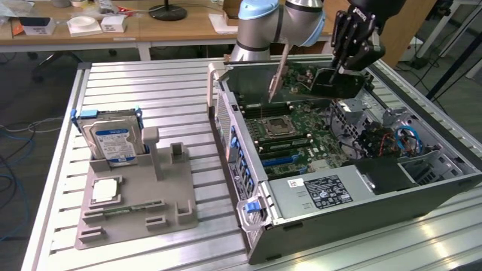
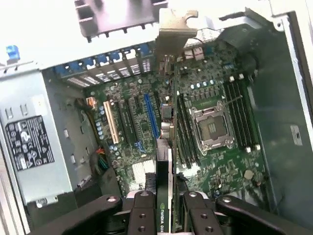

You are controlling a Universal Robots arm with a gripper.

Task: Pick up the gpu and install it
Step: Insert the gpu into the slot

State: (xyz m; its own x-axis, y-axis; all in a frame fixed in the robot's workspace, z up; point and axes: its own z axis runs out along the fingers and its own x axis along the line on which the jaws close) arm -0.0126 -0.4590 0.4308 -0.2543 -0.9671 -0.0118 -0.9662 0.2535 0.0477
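A: Black two-finger claw (image 1: 351, 63) on the silver and pale-blue robot arm (image 1: 280, 22): state?
B: Pinching the gpu (image 1: 333, 84), a thin, flat, black rectangular circuit card with a silver metal bracket (image 1: 277, 76) on one end. Not spread, not fully pressed together; the card fills the gap.
A: Contact confirmed?
B: Yes. The wrist view has the card edge-on, black fingers (image 2: 142, 215) against both faces. A green-striped edge with white lettering runs out from between them.
A: Where's the card?
B: In the air over the open dark-grey computer case (image 1: 362, 226), above the far end of the green motherboard (image 1: 305, 121). Off the board, not seated in any slot. The bracket end sits toward the exterior view's left, close to the case's far wall.
A: Alignment?
B: In the wrist view the card's edge lies between the long blue expansion slot (image 2: 151, 115) and the square metal CPU socket (image 2: 212, 128), roughly parallel to both.
A: Rest of the scene?
B: Case lies on its side on the ribbed aluminium tabletop (image 1: 150, 90). A silver power supply box (image 1: 324, 192) with a black label sits at the case's near end. Beside the case, toward the exterior view's left, a grey plastic fixture (image 1: 177, 217) holds a silver hard drive with a blue-white label (image 1: 113, 144), upright, and a small square silver CPU chip (image 1: 105, 192), flat.
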